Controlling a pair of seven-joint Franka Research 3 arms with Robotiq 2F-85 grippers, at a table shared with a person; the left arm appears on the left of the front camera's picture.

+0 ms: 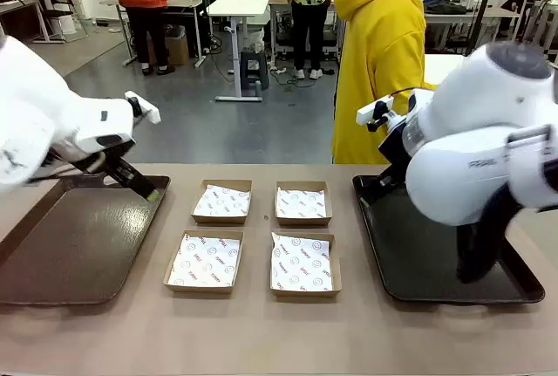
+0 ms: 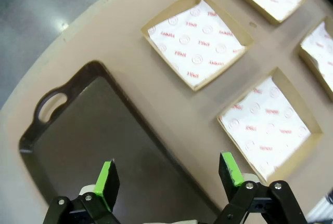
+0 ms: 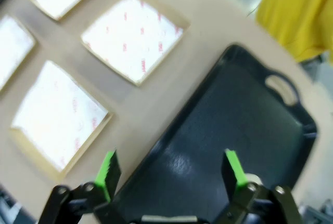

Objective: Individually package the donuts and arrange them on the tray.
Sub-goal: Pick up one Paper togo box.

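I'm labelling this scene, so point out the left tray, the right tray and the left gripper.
left tray (image 1: 70, 245), front view, on its bare floor.
right tray (image 1: 410, 254), front view, on its bare floor.
left gripper (image 2: 168, 172), left wrist view, midway between its fingertips.

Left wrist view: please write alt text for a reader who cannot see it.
The left arm's open black, green-padded claw hovers over a dark rectangular tray with a handle cutout. Beside it, on the tan table, lie four brown cardboard boxes lined with white printed paper.
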